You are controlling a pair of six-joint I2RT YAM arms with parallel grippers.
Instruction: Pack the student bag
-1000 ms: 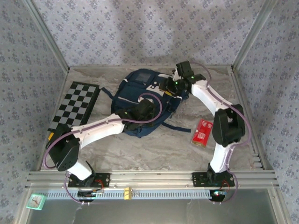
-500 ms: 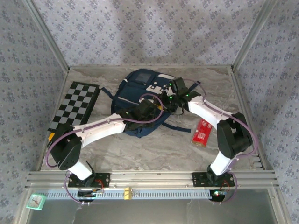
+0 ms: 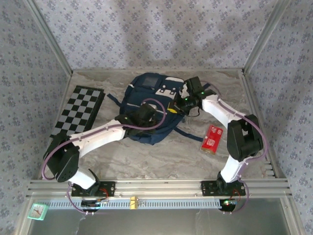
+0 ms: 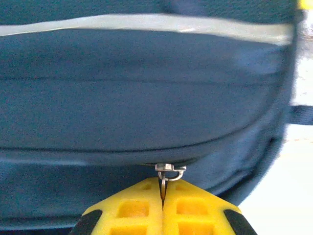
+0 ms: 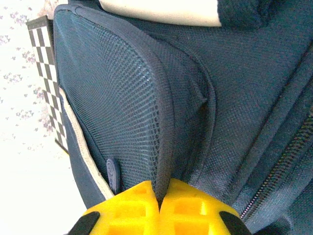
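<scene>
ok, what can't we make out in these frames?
Top view: middle of the student bag, under the left arm and right arm.
Top view: print on the red packet, too small.
Left wrist: zip track by the zipper pull in the left gripper, under a fabric flap.
Right wrist: inside of the mesh pocket whose edge the right gripper pinches, behind the mesh.
</scene>
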